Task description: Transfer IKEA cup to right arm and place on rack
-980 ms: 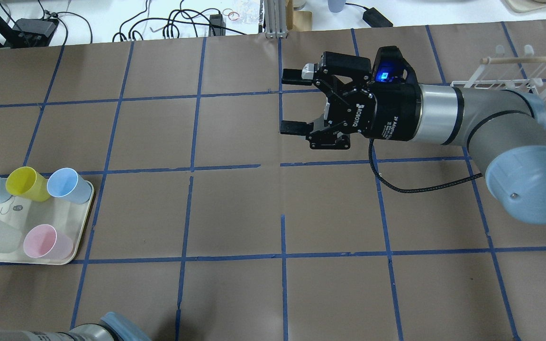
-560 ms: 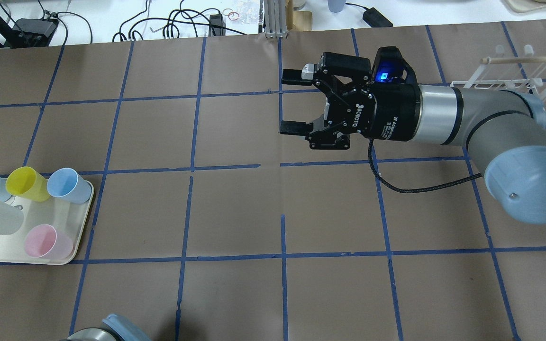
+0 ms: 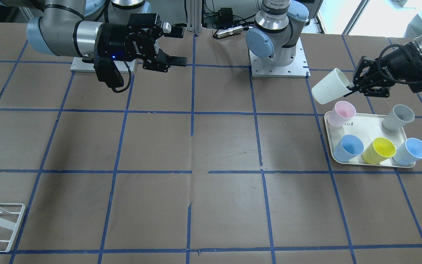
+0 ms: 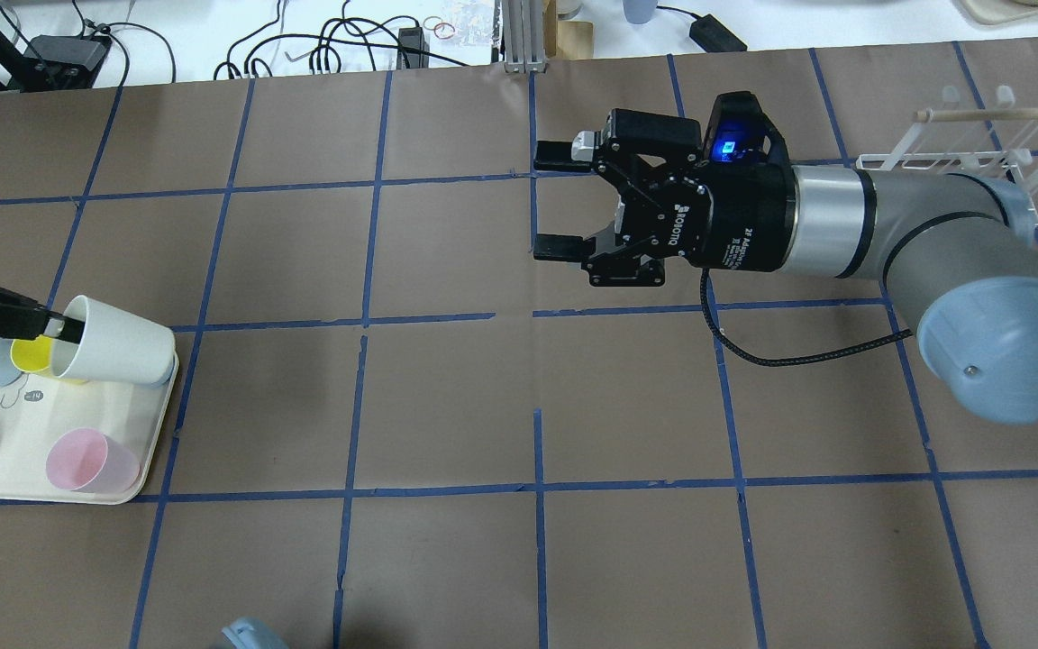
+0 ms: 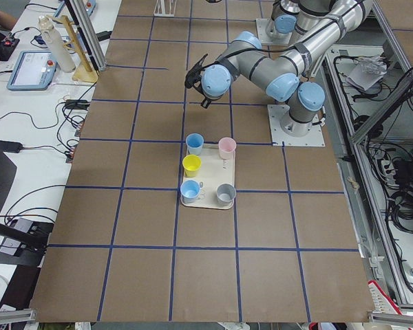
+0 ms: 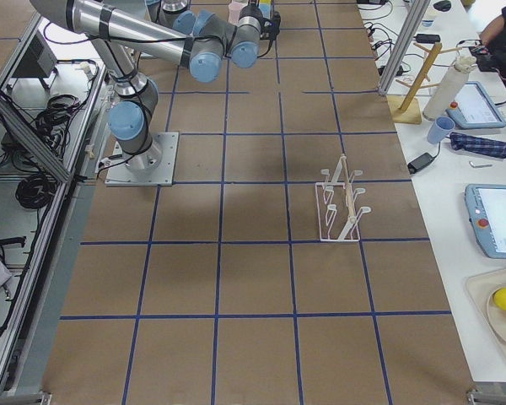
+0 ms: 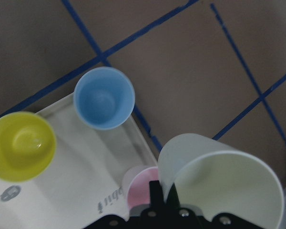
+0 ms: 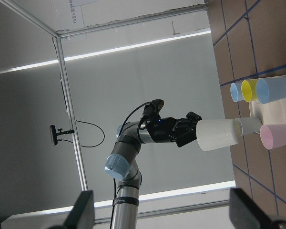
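My left gripper is shut on the rim of the pale cream IKEA cup. It holds the cup tipped on its side above the tray's inner edge, with the cup's base pointing toward the table's middle. The cup also shows in the front view, the left wrist view and the right wrist view. My right gripper is open and empty, hovering over the table's middle with its jaws facing the left arm. The white wire rack stands at the far right, behind my right arm.
A cream tray holds a pink cup, a grey cup, two blue cups and a bright yellow cup. Brown paper with blue tape lines covers the table between the arms.
My left gripper has lifted the pale cup off the tray and carried it up and toward the table's middle, tipping it sideways. The right gripper has barely moved.
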You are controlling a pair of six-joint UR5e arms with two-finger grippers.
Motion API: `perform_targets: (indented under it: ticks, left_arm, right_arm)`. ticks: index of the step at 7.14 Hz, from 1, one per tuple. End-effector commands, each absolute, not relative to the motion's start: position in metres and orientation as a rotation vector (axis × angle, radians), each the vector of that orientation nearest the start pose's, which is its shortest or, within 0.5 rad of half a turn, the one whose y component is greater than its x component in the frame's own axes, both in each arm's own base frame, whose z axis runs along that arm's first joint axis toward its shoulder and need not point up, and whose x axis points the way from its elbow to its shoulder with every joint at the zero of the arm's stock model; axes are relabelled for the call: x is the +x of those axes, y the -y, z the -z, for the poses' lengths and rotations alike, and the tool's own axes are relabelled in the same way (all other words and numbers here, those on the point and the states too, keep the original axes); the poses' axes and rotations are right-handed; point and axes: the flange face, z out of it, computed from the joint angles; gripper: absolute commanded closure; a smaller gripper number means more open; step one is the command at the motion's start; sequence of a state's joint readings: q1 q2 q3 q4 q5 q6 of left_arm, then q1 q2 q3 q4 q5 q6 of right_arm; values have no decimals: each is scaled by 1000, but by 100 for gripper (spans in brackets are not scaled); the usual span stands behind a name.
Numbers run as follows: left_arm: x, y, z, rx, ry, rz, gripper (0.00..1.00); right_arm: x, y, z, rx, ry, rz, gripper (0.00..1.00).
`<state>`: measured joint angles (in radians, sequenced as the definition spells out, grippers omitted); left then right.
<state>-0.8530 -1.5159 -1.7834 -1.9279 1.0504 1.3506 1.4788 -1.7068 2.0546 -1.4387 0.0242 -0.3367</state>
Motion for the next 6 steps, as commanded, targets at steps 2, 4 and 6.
perform_targets:
  ticks: [2, 4, 6]
  left_arm:
    - [22, 425, -404, -291, 2005, -264, 100]
    - [-30, 413, -383, -166, 1849, -250, 100]
    - [-72, 408, -346, -28, 1708, -270, 100]
  right_arm:
    - [195, 422, -399, 152, -1562, -7, 0]
    - [195, 422, -400, 164, -1557, -16, 0]
    - [194, 422, -399, 166, -1558, -16, 0]
